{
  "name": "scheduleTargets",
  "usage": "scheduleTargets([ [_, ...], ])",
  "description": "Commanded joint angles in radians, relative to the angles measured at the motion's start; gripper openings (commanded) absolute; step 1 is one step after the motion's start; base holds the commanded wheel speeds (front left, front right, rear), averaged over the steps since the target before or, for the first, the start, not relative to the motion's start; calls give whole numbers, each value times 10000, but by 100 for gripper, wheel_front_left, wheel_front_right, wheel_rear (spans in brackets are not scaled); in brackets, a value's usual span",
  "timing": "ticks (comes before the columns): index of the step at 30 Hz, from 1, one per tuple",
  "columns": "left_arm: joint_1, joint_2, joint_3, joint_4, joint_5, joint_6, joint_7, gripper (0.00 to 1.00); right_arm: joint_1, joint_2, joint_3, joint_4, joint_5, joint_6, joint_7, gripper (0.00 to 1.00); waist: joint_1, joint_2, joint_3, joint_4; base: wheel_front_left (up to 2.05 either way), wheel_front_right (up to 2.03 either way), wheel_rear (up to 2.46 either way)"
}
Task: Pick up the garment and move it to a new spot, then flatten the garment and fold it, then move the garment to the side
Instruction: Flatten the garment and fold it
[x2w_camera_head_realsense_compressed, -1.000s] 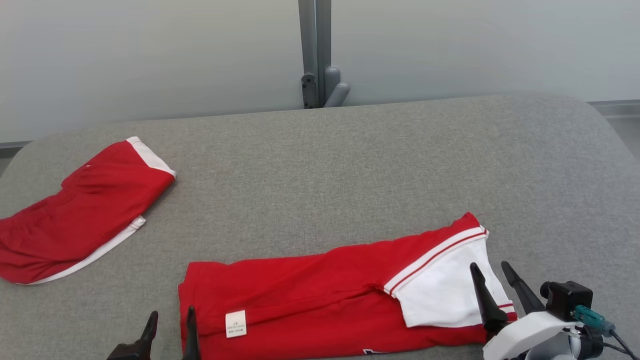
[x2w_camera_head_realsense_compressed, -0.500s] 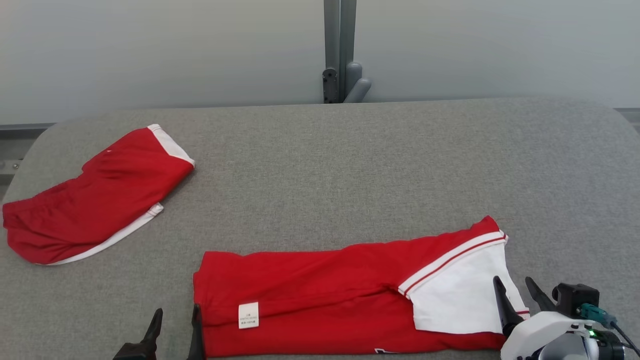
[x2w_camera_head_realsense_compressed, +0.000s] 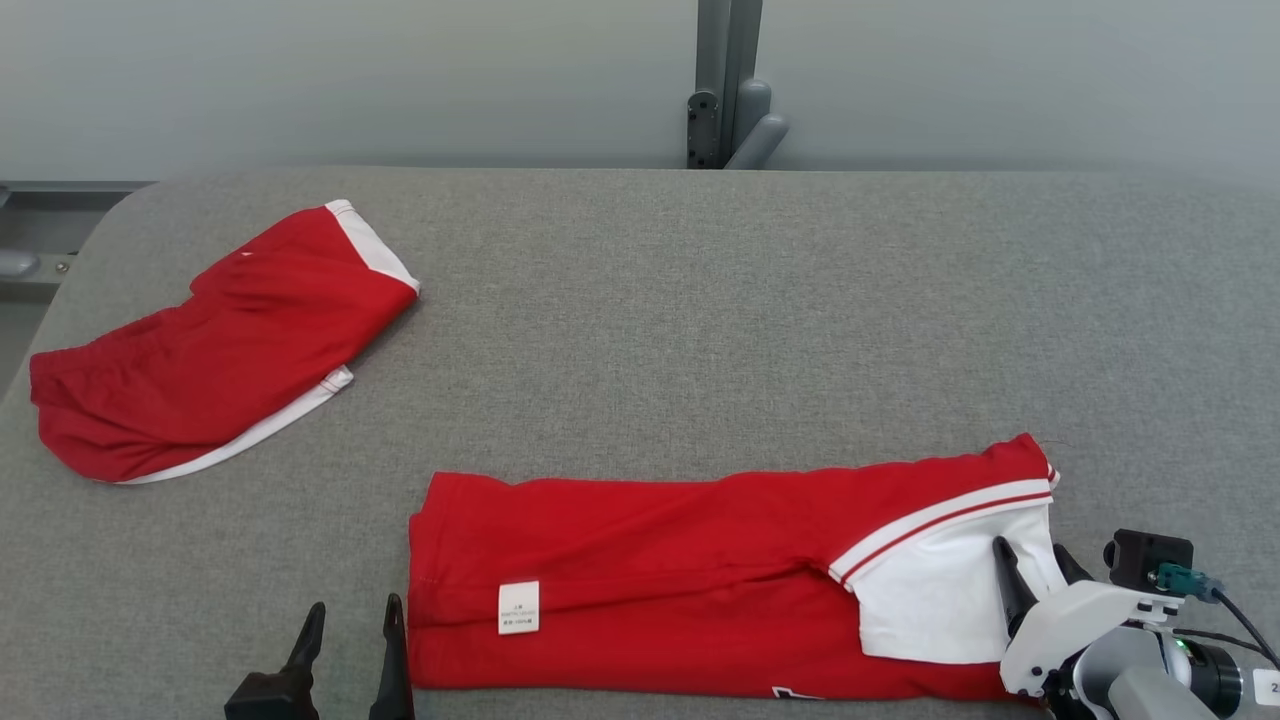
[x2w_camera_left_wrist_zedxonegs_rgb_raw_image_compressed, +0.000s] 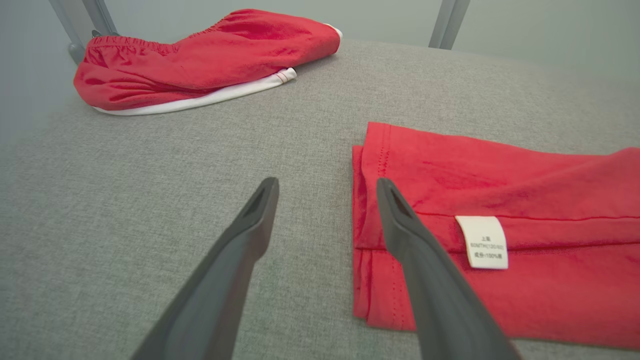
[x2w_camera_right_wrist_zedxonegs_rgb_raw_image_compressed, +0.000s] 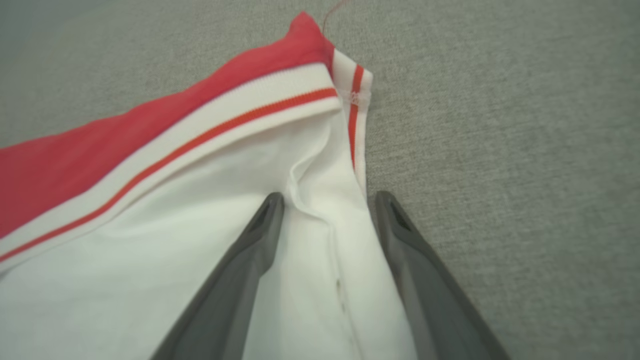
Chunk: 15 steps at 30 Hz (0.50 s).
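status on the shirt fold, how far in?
Done: shirt lies flat on the table, folded lengthwise into a long strip.
In hand: left gripper is open at the shirt's left end, and right gripper is open over the white sleeve. Neither grips yet.
Left: probably the cross fold, then moving it aside, perhaps near the folded shorts.
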Motion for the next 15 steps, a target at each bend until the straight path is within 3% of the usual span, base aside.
scheduleTargets([
  [1, -161, 34, 22, -40, 12, -24, 0, 100, 74, 127, 163, 351, 211, -6, 302, 35, 0, 73, 95, 51, 0, 0, 0],
  [2, -186, 34, 12, -36, 0, -22, 0, 100, 67, 136, 251, 434, 302, -5, 350, 0, 0, 73, 134, 56, 0, 0, 0],
  [9, -288, 34, 3, 27, -23, 21, 1, 100, -118, -82, 467, 739, 909, -26, 122, 0, 0, 73, 283, 55, 0, 0, 0],
  [15, -309, 33, 10, 9, -25, 9, 1, 100, -479, -738, -529, 1072, 965, -74, -471, 0, 0, 73, 314, 26, 0, 0, 0],
])
